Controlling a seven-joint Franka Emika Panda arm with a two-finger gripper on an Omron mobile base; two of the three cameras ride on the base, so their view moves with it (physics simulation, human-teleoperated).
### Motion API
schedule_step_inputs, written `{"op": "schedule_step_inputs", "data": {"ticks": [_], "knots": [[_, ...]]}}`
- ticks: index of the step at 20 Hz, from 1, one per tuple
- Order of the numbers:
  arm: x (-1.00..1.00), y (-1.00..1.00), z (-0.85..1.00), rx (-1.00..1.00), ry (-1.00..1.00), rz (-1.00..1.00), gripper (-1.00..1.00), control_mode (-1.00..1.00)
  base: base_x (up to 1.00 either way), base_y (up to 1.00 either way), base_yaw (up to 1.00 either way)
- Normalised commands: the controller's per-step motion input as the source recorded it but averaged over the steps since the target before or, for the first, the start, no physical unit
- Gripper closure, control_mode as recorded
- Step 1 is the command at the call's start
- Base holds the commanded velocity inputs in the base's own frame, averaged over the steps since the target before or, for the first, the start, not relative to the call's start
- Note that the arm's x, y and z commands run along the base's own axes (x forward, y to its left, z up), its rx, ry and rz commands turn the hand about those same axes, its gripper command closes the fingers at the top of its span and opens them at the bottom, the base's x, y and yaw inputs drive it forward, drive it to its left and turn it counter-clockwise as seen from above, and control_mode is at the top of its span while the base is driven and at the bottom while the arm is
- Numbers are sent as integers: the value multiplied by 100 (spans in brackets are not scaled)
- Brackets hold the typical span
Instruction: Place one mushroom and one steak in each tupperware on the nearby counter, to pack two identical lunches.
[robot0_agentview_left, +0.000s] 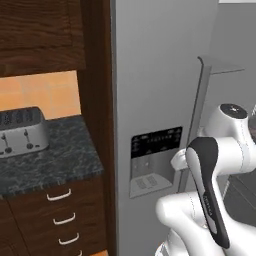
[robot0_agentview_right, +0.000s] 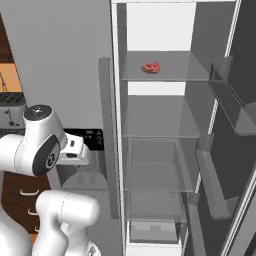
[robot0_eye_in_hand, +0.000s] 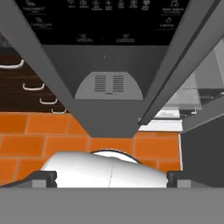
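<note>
A red-pink steak (robot0_agentview_right: 151, 67) lies on the top glass shelf inside the open fridge compartment. The dark marbled counter (robot0_agentview_left: 60, 160) runs to the left of the fridge, above brown drawers. My gripper (robot0_eye_in_hand: 111, 179) is open, with its two dark fingertips (robot0_eye_in_hand: 43, 178) wide apart and nothing between them. It points down along the closed fridge door, just in front of the dispenser panel (robot0_eye_in_hand: 109, 85). The mushroom and the tupperware are out of view.
A silver toaster (robot0_agentview_left: 21, 131) stands on the counter by the wall. The fridge's left door (robot0_agentview_left: 150, 100) is shut, with a tall handle (robot0_agentview_left: 197, 115). The right door (robot0_agentview_right: 235, 125) is swung open, showing several glass shelves. Orange tiled floor (robot0_eye_in_hand: 39, 144) lies below.
</note>
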Motion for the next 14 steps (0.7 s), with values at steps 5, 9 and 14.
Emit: {"op": "schedule_step_inputs", "data": {"ticks": [5, 9, 14], "knots": [[0, 0, 0, 0, 0, 0, -100, 100, 8, -51, 13], [0, 0, 0, 0, 0, 0, -100, 100, -16, -42, -18], [0, 0, 0, 0, 0, 0, -100, 100, 0, -22, -34]]}}
